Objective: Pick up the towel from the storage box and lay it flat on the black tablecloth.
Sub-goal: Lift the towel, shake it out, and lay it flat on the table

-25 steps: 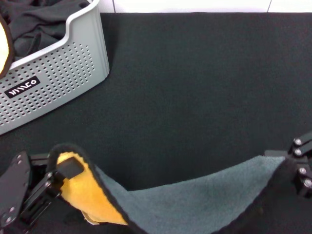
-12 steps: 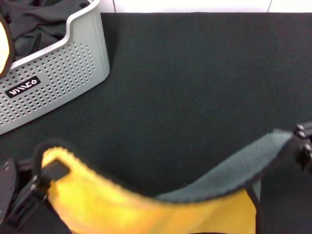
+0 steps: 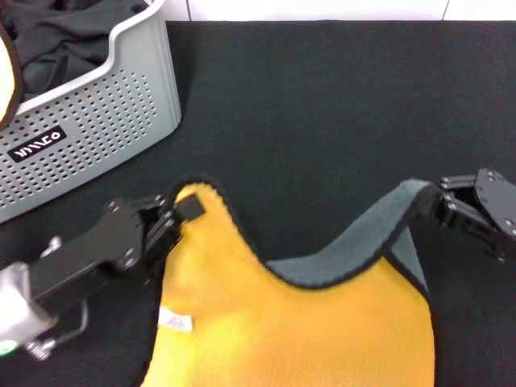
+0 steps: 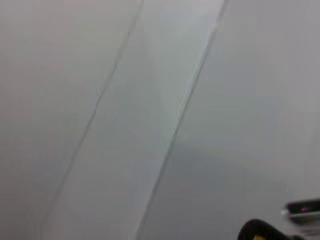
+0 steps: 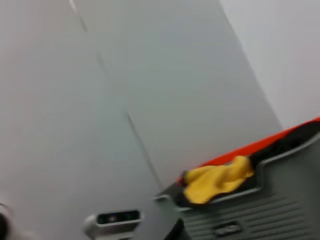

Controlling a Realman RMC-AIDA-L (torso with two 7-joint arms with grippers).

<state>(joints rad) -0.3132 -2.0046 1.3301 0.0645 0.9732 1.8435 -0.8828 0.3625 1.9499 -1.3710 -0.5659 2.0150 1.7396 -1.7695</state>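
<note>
The towel (image 3: 306, 330) is stretched between my two grippers over the black tablecloth (image 3: 322, 105), yellow face up. Its far edge sags in the middle and shows a strip of grey. My left gripper (image 3: 184, 211) is shut on the towel's far left corner. My right gripper (image 3: 435, 205) is shut on the far right corner. The towel's near part runs out of the head view. A bit of the towel's black-trimmed yellow corner (image 4: 255, 232) shows in the left wrist view. The storage box (image 3: 105, 113) stands at the far left.
The box holds a dark charcoal cloth (image 3: 56, 32), and another yellow cloth (image 3: 6, 81) hangs at its left end. The right wrist view shows that box (image 5: 280, 210) and yellow cloth (image 5: 217, 182) against a pale wall. Black tablecloth lies between the box and the towel.
Both grippers have moved away from me with the towel's corners. The towel has turned from mostly grey showing to yellow face up and now spreads over the tablecloth.
</note>
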